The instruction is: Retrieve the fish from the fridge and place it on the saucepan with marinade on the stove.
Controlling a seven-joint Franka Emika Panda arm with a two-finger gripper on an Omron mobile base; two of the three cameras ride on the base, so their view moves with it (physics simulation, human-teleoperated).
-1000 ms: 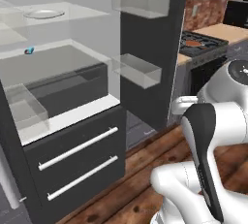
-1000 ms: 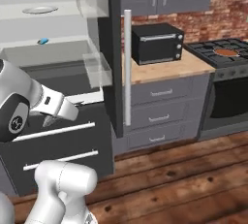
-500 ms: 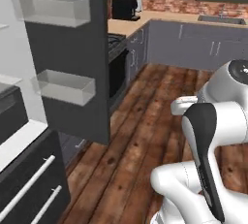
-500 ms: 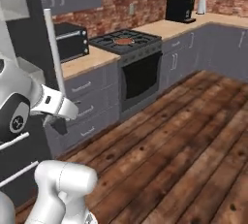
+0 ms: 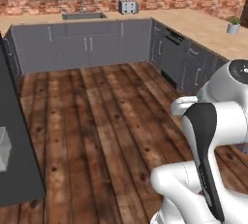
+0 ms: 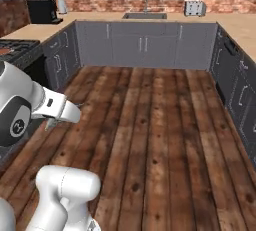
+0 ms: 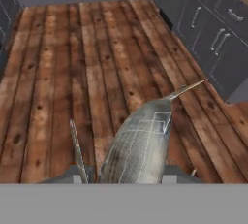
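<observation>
I've got the fish right under the hand camera, a silver-grey body with a long thin pointed bill angling up to the right and a thin fin sticking out on its left, and it sits between the fingers of the gripper, which is clamped on it at the bottom of the hand view. Below the fish there's wooden plank floor, with grey lower cabinets running along the right side. In the right base view the white arm reaches out from the lower left over the floor, and at the far left edge I can see a corner of the stove with its black grates, plus a sliver of reddish-brown at the very edge that may be the saucepan, too cut off to tell. On the far counter there's a black coffee machine, a sink under the window and a toaster. In the left base view the dark fridge door fills the left edge with a clear bin on it, well apart from the arm.
</observation>
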